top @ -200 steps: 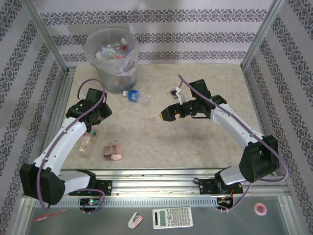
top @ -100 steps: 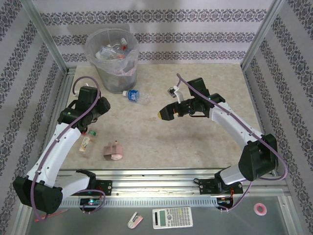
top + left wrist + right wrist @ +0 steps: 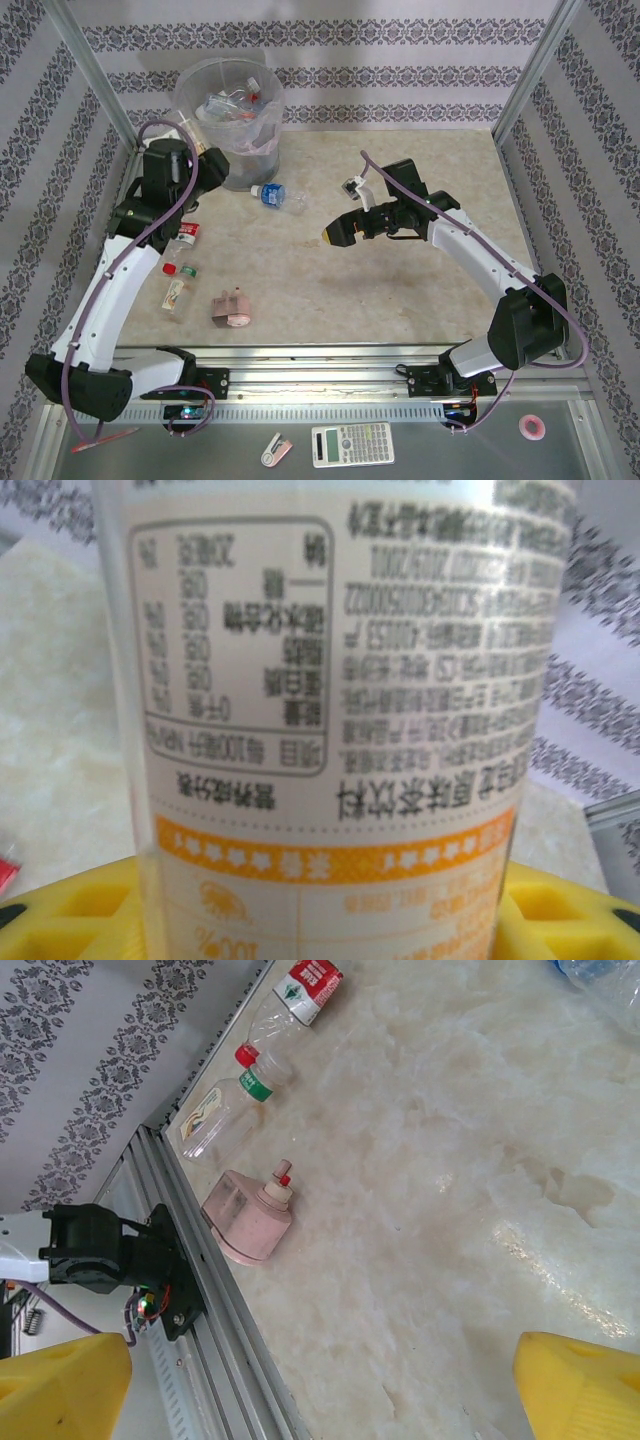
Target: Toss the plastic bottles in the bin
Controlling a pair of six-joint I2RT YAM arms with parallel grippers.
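Observation:
In the left wrist view a plastic bottle (image 3: 330, 680) with a white printed label and an orange band stands between my yellow fingers (image 3: 70, 910), and my left gripper (image 3: 208, 166) is shut on it beside the bin (image 3: 262, 140). The bin holds several bottles. On the table lie a blue-labelled bottle (image 3: 278, 195), a red-labelled bottle (image 3: 188, 234) (image 3: 300, 990) and a green-capped bottle (image 3: 177, 290) (image 3: 222, 1112). My right gripper (image 3: 338, 231) (image 3: 320, 1400) hangs open over the middle of the table with nothing between its fingers.
A pink lumpy object (image 3: 232, 308) (image 3: 248, 1222) lies near the front rail (image 3: 320, 355). Metal frame posts and patterned walls close in the table on three sides. A calculator (image 3: 352, 444) and tape roll (image 3: 533, 428) sit below the rail.
My left arm has lifted off the table and swung back toward the bin with the bottle, uncovering the red-labelled bottle. The right arm has barely moved.

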